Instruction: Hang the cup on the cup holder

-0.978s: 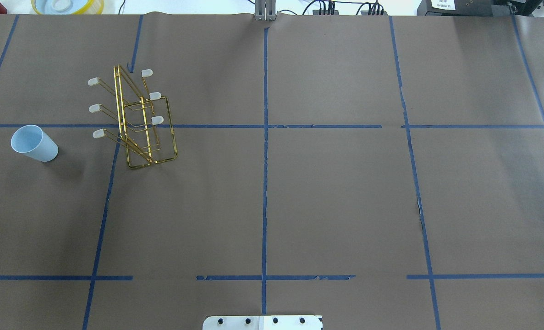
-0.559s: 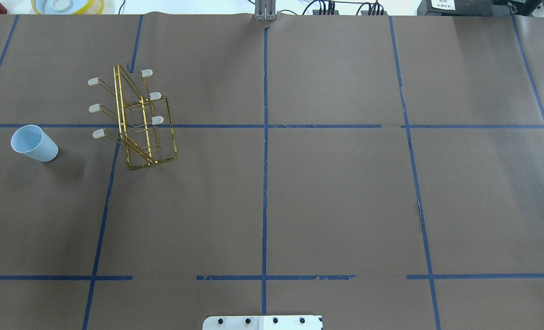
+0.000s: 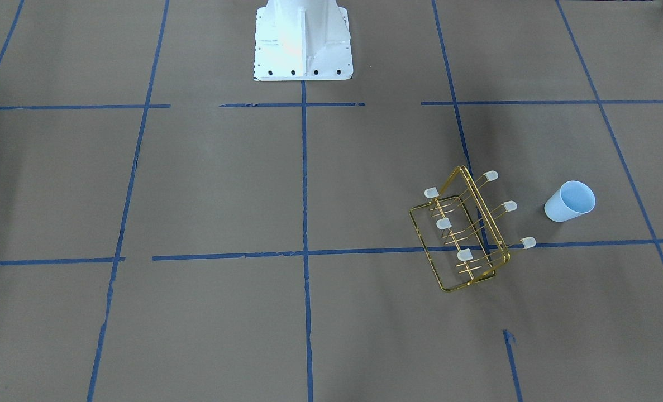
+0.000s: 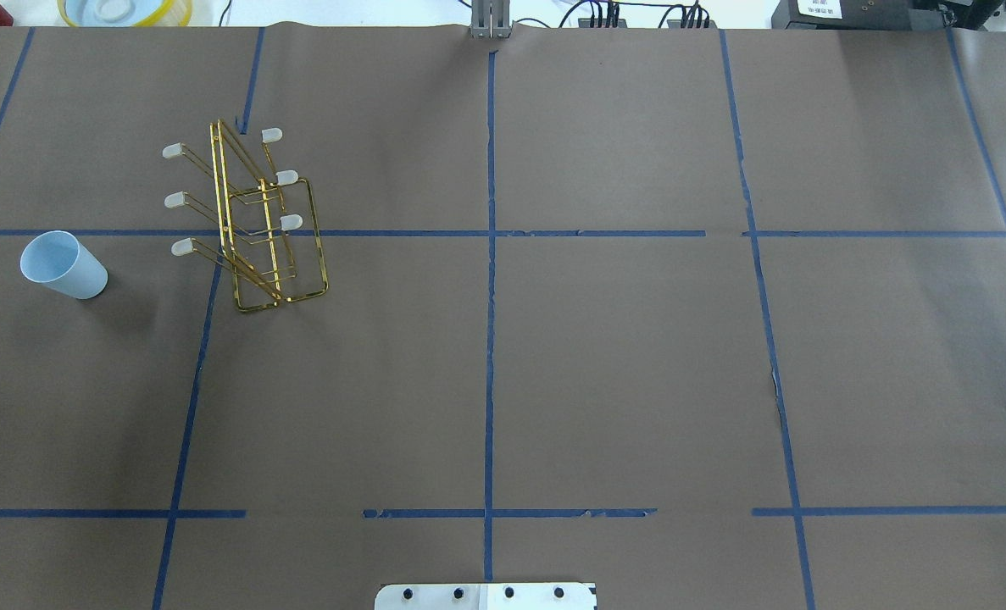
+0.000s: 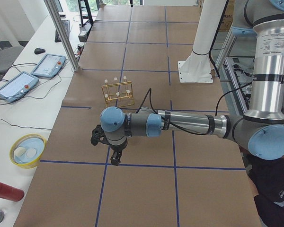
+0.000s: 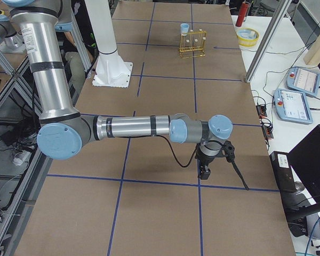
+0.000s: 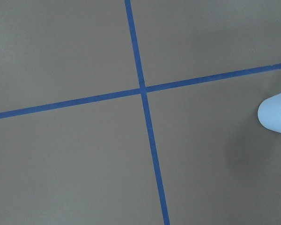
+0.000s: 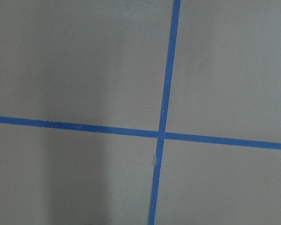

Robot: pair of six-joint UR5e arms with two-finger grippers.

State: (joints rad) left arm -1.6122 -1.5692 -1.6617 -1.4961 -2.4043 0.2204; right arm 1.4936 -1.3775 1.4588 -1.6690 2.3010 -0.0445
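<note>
The pale blue cup stands upright, rim up, on the brown table, far left in the overhead view; it also shows in the front view and at the right edge of the left wrist view. The gold wire cup holder stands to its right with white-capped prongs, all bare. My left gripper hangs over the table, shown only in the left side view. My right gripper shows in the right side view and at the top edge of the left side view, far from both objects. Both are wide open.
The white robot base stands at the table's near middle. A yellow-rimmed dish and a red cylinder lie off the brown sheet. Control tablets and an aluminium post stand on the far side table.
</note>
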